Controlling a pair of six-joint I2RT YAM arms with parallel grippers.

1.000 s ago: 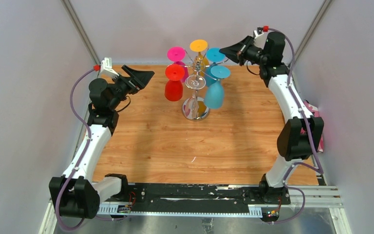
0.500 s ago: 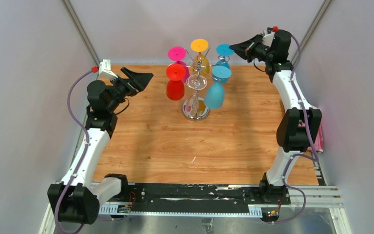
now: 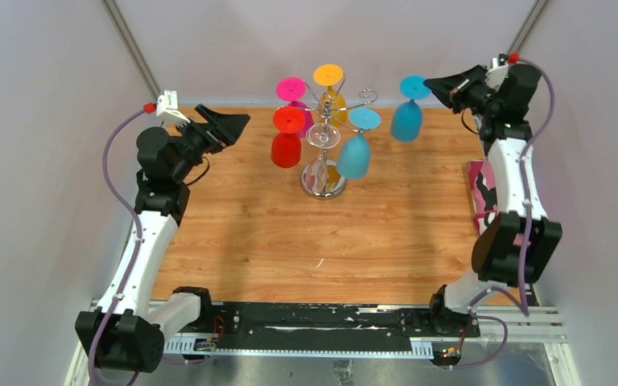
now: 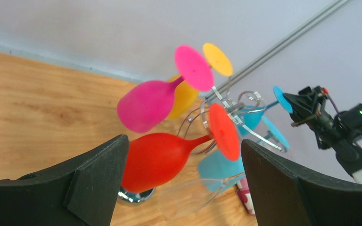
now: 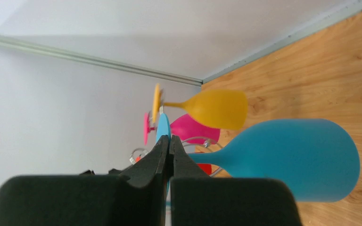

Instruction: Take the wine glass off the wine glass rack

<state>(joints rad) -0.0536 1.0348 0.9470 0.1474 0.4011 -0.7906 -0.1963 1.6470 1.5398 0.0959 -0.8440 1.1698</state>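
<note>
The chrome wine glass rack (image 3: 323, 165) stands at the back middle of the table, with red (image 3: 287, 145), pink (image 3: 291, 88), yellow (image 3: 329, 76), blue (image 3: 356, 153) and clear (image 3: 319, 165) glasses hanging upside down from its arms. My right gripper (image 3: 431, 84) is shut on the foot of a second blue wine glass (image 3: 407, 119) and holds it in the air to the right of the rack, clear of the arms; its bowl shows in the right wrist view (image 5: 292, 160). My left gripper (image 3: 241, 122) is open and empty, left of the red glass (image 4: 158, 160).
A pink patterned object (image 3: 480, 189) lies at the table's right edge by the right arm. Grey walls close in the back and both sides. The wooden table (image 3: 306, 249) stretches in front of the rack.
My right gripper has drawn the blue glass off the rack, moving it right and away from the arms. The left arm has shifted only slightly.
</note>
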